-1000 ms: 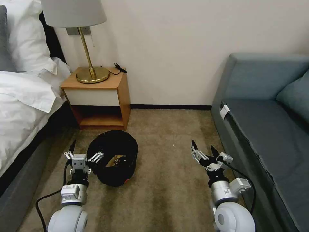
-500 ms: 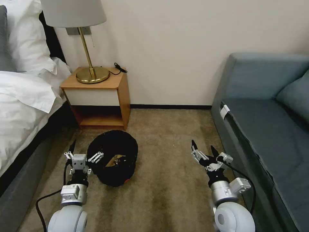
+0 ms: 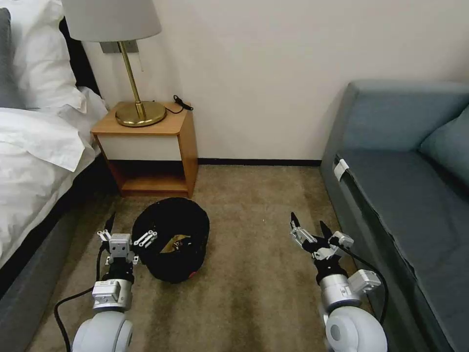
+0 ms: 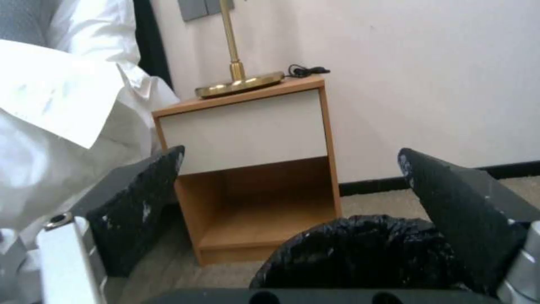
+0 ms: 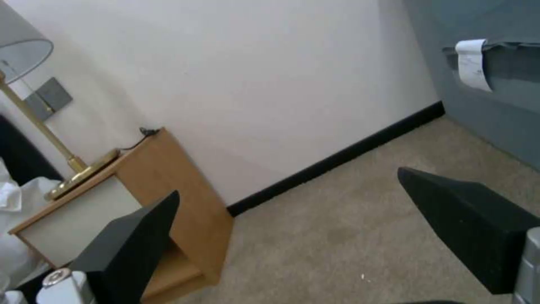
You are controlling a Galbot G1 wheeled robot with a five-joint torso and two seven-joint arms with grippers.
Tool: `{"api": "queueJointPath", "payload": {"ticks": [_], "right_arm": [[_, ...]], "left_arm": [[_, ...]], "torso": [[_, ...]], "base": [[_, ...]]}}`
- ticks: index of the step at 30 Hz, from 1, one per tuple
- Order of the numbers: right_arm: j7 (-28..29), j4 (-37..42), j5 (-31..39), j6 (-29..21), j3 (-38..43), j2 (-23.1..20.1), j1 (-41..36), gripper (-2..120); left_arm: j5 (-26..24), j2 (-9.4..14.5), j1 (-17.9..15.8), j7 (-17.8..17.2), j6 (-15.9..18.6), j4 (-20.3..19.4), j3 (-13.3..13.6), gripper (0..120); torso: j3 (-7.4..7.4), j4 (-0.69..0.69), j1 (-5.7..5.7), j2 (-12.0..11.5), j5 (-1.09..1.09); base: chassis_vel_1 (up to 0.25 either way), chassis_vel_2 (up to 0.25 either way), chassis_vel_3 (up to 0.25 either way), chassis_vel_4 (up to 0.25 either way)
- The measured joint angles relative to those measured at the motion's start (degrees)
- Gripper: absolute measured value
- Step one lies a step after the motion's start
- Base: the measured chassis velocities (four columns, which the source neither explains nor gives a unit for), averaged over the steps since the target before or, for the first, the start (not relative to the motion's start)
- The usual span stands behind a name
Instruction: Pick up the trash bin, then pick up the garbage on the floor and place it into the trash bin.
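We see the trash bin (image 3: pixel 171 239) at lower left of the head view, on the carpet (image 3: pixel 254 274) before the nightstand (image 3: pixel 146 146), with garbage (image 3: pixel 175 242) inside. Our left gripper (image 3: pixel 131 228) spreads wide above and left of the bin, holding nothing. Our right gripper (image 3: pixel 309 226), lower right, gapes empty over carpet.

a black trash bin (image 3: pixel 171 239) with crinkled black liner is sitting on tan carpet (image 3: pixel 254 274), showing yellow-brown litter (image 3: pixel 176 242) inside, across from a grey-blue sofa (image 3: pixel 400 186).

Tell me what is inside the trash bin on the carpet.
The trash bin holds its crinkled black liner and a yellow-brown piece of litter near the bottom. Anything deeper is hidden by the dark liner and the left pincer, whose open fingers are clear of the rim.
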Motion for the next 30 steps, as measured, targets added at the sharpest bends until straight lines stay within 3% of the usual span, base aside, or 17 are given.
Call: {"api": "queueJointPath", "payload": {"ticks": [30], "right_arm": [[0.0,0.0,0.0,0.0,0.0,0.0,0.0,100]], "left_arm": [[0.0,0.0,0.0,0.0,0.0,0.0,0.0,100]], "torso": [[0.00,0.00,0.00,0.0,0.00]], "base": [[0.000,0.000,0.000,0.000]]}}
